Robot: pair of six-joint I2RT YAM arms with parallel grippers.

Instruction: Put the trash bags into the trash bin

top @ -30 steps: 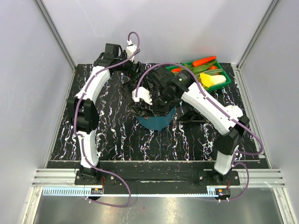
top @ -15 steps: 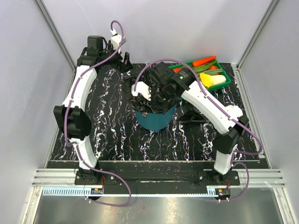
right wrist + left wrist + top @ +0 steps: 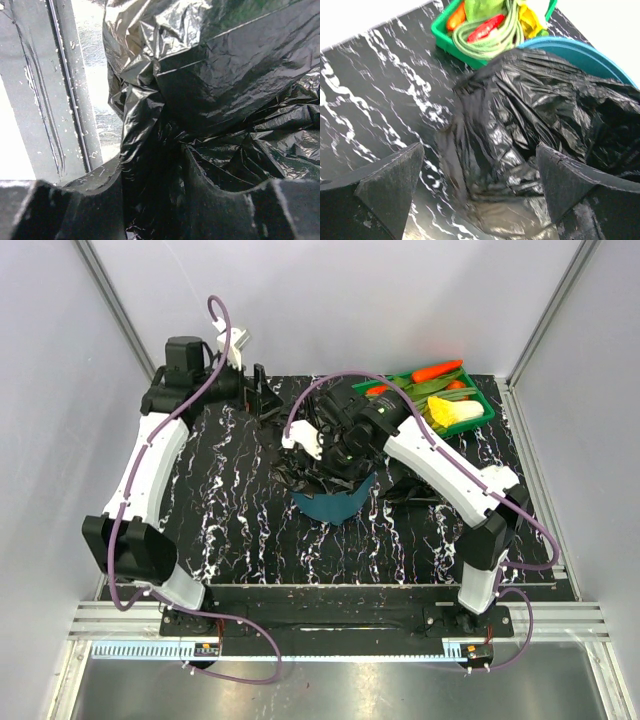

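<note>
The teal trash bin (image 3: 335,506) stands mid-table, and its rim (image 3: 580,50) also shows in the left wrist view. A glossy black trash bag (image 3: 308,468) is bunched over its mouth and hangs down the left side (image 3: 520,115). My right gripper (image 3: 328,452) reaches down into that bag from the right. Its jaws stand parted (image 3: 152,190) with wrinkled black film (image 3: 225,65) lying in the gap. My left gripper (image 3: 262,392) hovers at the back left, apart from the bin. It is wide open (image 3: 480,182) and holds nothing.
A shallow green tray (image 3: 478,418) of vegetables sits at the back right (image 3: 442,42). A dark crumpled shape (image 3: 405,486) lies on the marbled black table (image 3: 240,530) under the right forearm. Grey walls close off three sides.
The left arm has drawn back and to the left, away from the bin. The right gripper's jaws have parted over the bag in the bin.
</note>
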